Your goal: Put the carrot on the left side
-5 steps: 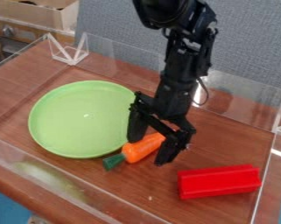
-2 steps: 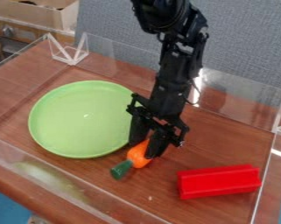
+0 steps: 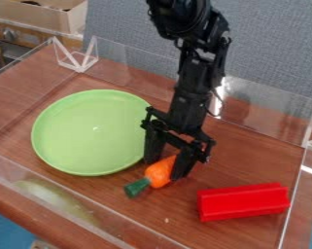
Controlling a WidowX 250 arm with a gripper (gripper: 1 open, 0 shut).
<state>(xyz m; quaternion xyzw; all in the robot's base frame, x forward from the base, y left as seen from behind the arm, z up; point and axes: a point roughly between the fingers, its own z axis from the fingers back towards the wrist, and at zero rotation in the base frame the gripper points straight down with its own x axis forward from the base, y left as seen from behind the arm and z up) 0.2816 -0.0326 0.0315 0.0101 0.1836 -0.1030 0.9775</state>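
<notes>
Carrot point(image 3: 161, 172) — orange, tapered, green-stubbed — gripped in partly open black gripper point(image 3: 170, 171); plate point(image 3: 88, 132) round, smooth.

The black arm point(image 3: 197, 68) is extended down from the top edge, its jaws point(image 3: 170, 165) pointed downward near the centre.

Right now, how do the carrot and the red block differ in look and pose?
The carrot is orange with a dark green top; the red block is one plain colour. The carrot tapers, while the block is rectangular and bulkier. The carrot sits between the gripper's fingers; the block lies apart from them. Both are right of the green plate in the picture.
</notes>
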